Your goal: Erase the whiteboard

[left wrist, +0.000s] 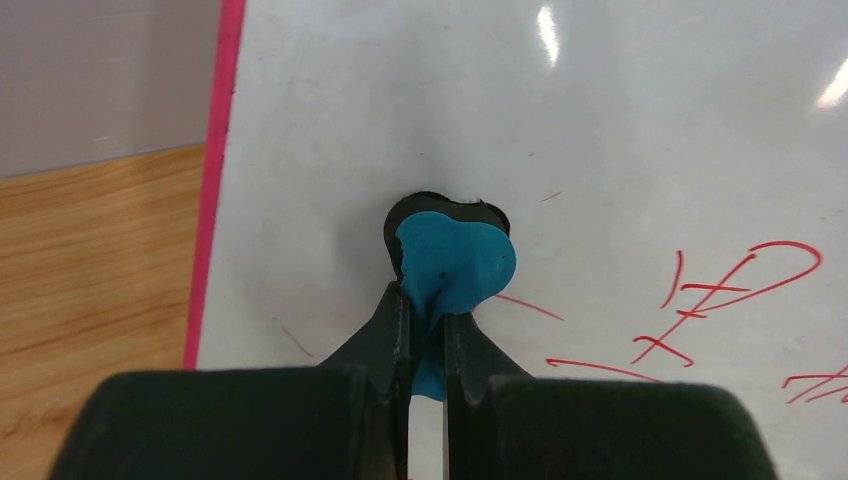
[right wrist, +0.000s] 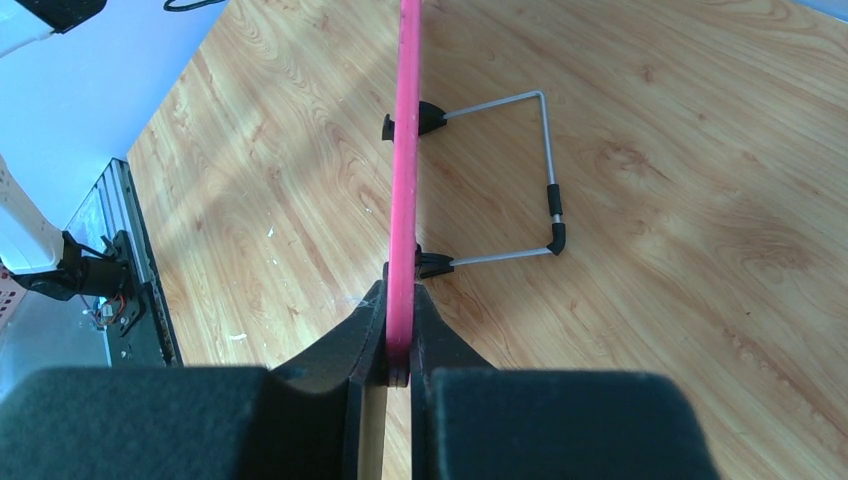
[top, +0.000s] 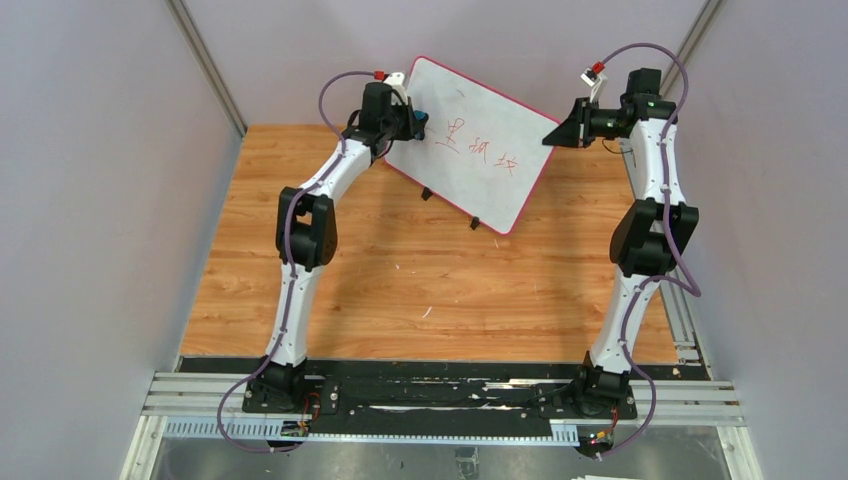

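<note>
The whiteboard [top: 478, 140] stands tilted at the back of the table, white with a pink rim and red handwriting [top: 480, 148]. My left gripper [top: 410, 118] is shut on the blue-and-black eraser [left wrist: 452, 262], which presses against the board's face near its left edge, just left of the red strokes [left wrist: 730, 295]. My right gripper [top: 560, 132] is shut on the board's pink rim [right wrist: 405, 180] at its right corner, seen edge-on in the right wrist view. The board's black feet [right wrist: 432, 264] and wire stand [right wrist: 548, 170] show behind it.
The wooden table [top: 440, 290] extends in front of the board. Grey walls enclose left and right. The metal base rail [top: 440, 395] with both arm bases runs along the near edge.
</note>
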Motion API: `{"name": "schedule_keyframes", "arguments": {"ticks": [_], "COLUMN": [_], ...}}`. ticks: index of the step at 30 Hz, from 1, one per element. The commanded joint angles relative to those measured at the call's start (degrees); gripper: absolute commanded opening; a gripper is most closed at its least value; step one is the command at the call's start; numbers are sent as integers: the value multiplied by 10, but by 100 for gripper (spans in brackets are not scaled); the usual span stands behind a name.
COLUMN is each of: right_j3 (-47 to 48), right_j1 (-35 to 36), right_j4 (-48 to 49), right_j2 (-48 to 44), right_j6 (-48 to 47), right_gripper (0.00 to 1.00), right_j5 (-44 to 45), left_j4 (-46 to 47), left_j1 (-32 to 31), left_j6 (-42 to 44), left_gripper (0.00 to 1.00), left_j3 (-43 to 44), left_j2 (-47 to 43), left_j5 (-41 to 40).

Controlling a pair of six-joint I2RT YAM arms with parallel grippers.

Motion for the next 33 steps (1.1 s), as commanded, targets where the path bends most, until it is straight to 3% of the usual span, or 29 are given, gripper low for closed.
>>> {"name": "schedule_keyframes", "arguments": {"ticks": [1, 14, 23, 33], "right_j3": [-12, -10, -10, -10], "right_j1": [8, 8, 8, 8], "right_j4": [2, 1, -5, -6], "right_j2": [-18, -18, -20, -19], "right_j6": [-49, -51, -55, -56], "right_gripper": [0, 1, 0, 1], "right_j5": [4, 4, 3, 0], "left_j4": [-17, 20, 79, 57], "left_j1": [9, -31, -76, -53], "left_j6": [20, -1, -20, 22], "left_gripper": [0, 0, 0, 0], "left_j3": [-18, -29, -100, -129], "left_j2": [-25, -29, -48, -80], "left_j5": [-36, -3, 6, -35]}}
